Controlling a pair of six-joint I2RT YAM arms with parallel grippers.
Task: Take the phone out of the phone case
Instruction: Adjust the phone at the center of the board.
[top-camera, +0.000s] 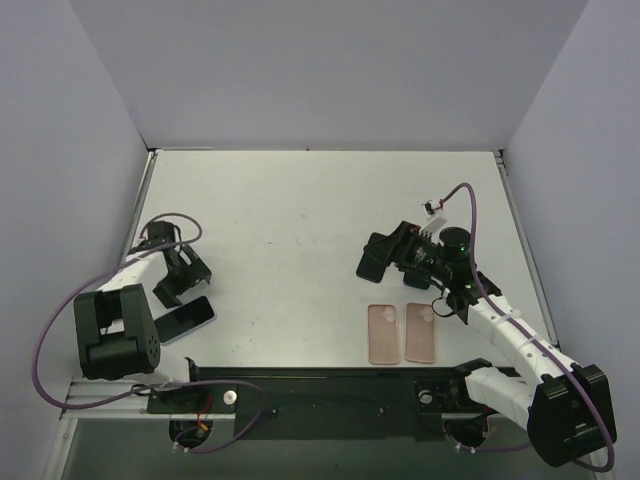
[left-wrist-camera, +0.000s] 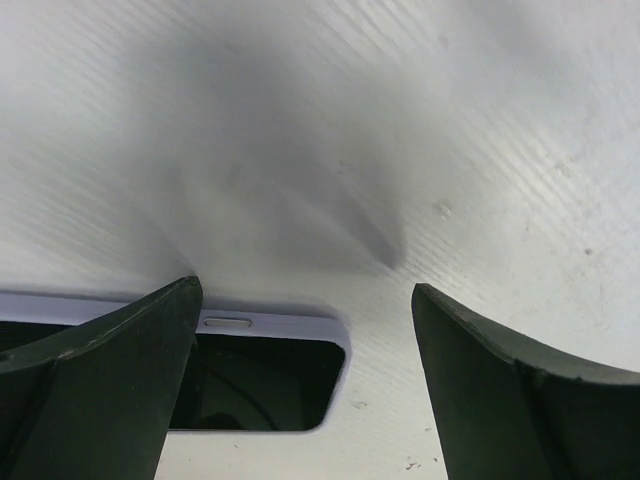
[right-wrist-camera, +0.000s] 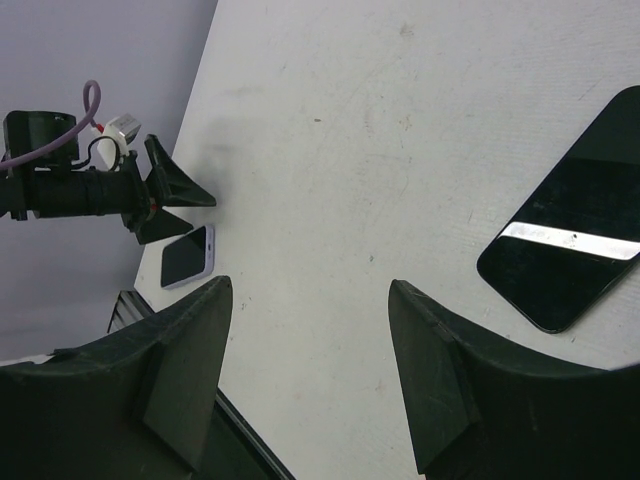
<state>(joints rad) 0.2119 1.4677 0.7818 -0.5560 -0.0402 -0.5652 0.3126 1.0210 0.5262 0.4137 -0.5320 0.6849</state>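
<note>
Lavender case (left-wrist-camera: 300, 324) is seen w/ the phone (left-wrist-camera: 265, 385) seated in it, glossy dark face up, lying flat on the bench (left-wrist-camera: 450, 150) at the near left. No corner of the case looks peeled or lifted, so extraction here is judged not yet begun. The left claw (left-wrist-camera: 305, 292) is held low beside that phone, fingers spread wide apart w/ nothing gripped. One finger overlaps the phone's end in the wrist view, but contact can't be confirmed.

On the right side a black phone (right-wrist-camera: 565, 240) w/ no case visible around it is laid flat on the bench, ahead of the right claw (right-wrist-camera: 310, 288). That claw is likewise spread apart & empty.

A pink case (top-camera: 381, 333) and a second pink case (top-camera: 422, 331) are laid side by side near the right forearm, close but apparently not touching. They look thin & flat, prob. empty, though that can't be told for sure.

Judged overall, the bare phone suggests part of the job may be done. What's left is the lavender one: the case has to be pinned & the phone pried out.
</note>
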